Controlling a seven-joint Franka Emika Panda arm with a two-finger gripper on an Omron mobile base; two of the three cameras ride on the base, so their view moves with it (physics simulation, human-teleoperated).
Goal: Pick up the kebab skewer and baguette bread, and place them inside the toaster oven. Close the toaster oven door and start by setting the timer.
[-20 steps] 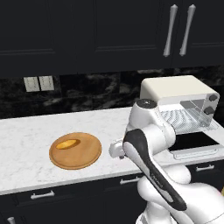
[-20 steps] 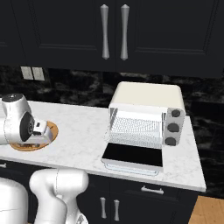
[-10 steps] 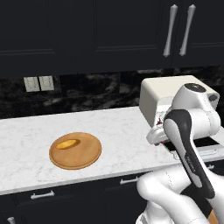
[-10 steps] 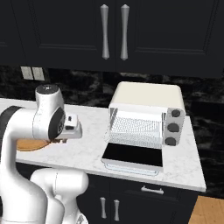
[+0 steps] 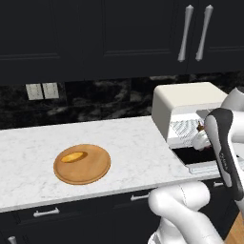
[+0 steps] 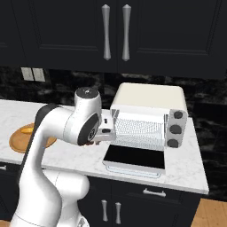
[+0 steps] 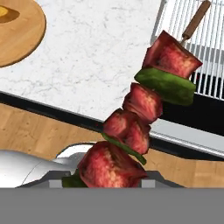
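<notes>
— So, what's your gripper [image 7: 109, 177] got?
— Jaws clamped on the kebab skewer [image 7: 144, 118], held at the toaster oven [image 5: 190, 112] mouth, over its wire rack [image 7: 197, 48].
— And the baguette bread [image 5: 74, 156]?
— On your wooden board [image 5: 82, 164].

Red and green kebab skewer [image 7: 148, 109], golden baguette bread [image 5: 74, 156] on tan wooden board [image 5: 90, 169], cream-white toaster oven [image 6: 148, 99], white-grey marbled counter [image 5: 124, 143].

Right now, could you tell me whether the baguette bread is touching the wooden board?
Touching. In the left base view the baguette bread lies flat on the wooden board, near its left rim, with no gap under it.
</notes>
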